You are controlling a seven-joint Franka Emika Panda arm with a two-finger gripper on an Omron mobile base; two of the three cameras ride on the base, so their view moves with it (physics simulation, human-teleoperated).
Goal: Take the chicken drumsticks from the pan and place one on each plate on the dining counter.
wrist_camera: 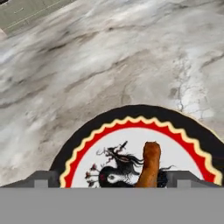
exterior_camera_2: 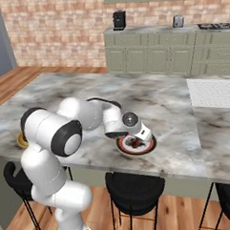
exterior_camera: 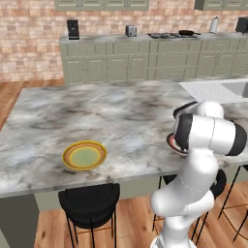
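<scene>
Your widest surface was the dining counter point(exterior_camera: 121, 121), a thick slab of grey-white veined marble that ran across both base views, with black stools point(exterior_camera: 89, 203) tucked under its near edge. Behind it stood the brick wall and a row of grey-green cabinets point(exterior_camera: 131, 63) topped by a narrower worktop, where a black hob point(exterior_camera: 167, 35) sat with the dark pan point(exterior_camera: 187, 33) on it, too small for you to see what it held.

Your white arm point(exterior_camera_2: 56, 134) bent low over the near side of the counter. In the right base view it reached across to the red-rimmed plate point(exterior_camera_2: 148, 146), which lay close to the counter's front edge, with the hand directly above it. The yellow plate point(exterior_camera: 85, 155) with its pale green centre lay bare on the counter, well apart to your left.

In the hand view the red-rimmed plate point(wrist_camera: 105, 131) showed a black outer band, a scalloped red ring and a white centre with a dark drawing. One chicken drumstick point(wrist_camera: 150, 166) lay on that centre, orange-brown, pointing away from the camera.

Your gripper point(exterior_camera_2: 142, 133) had its jaws spread wide, with the drumstick lying free between the two dark finger tips point(wrist_camera: 41, 178).
</scene>
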